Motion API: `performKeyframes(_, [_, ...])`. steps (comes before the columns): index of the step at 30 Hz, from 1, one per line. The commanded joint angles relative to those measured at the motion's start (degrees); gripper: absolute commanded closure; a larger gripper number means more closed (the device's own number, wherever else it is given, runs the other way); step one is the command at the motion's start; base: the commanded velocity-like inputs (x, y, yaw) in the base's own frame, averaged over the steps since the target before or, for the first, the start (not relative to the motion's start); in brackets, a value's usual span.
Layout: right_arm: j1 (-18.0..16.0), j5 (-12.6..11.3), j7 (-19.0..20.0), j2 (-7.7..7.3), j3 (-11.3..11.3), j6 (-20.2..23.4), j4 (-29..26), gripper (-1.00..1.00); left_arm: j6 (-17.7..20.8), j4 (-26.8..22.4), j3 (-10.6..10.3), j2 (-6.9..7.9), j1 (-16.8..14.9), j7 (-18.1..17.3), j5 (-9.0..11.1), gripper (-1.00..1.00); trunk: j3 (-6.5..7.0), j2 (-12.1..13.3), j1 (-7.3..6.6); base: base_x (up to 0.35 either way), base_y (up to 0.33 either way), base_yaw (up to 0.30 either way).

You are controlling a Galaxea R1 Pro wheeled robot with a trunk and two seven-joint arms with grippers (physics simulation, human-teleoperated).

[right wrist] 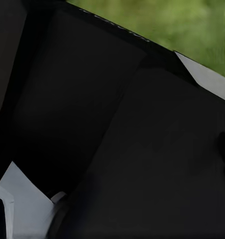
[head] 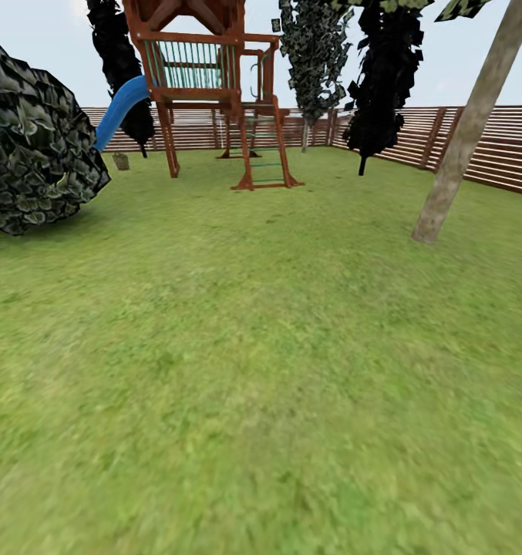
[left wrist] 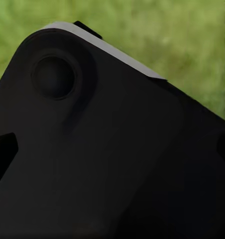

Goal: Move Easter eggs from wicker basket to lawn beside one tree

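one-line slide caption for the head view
Open lawn leading to a wooden play tower with blue slide, slatted fence and a leaning pale trunk.

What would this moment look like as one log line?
phase: travelling | ahead: lawn, play tower, pale trunk at right | small object by fence: unidentifiable | grippers: unclear

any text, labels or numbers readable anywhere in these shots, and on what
None: no view carries any readable word, label or number.
The wooden play tower, blue slide and slatted fence are bare of lettering.
A small grey-brown object on the lawn by the slide is too small to tell if it is marked.
Both wrist views show plain black robot panels with no print.
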Motion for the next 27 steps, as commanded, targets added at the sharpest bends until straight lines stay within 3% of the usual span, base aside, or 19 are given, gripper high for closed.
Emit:
performKeyframes(1, [0.0, 0.6, 0.2, -0.01, -0.1, 0.3, -0.2, -1.0, -0.2, 0.0, -0.2, -0.01, 0.0, 0.1, 0.2, -1.0, -0.04, 0.0, 0.03, 0.338, -0.152, 0.275])
performKeyframes(27, [0.0, 0.6, 0.3, -0.01, -0.1, 0.2, -0.2, -1.0, -0.2, 0.0, -0.2, -0.01, 0.0, 0.1, 0.2, -1.0, -0.05, 0.0, 0.03, 0.329, -0.182, 0.275])
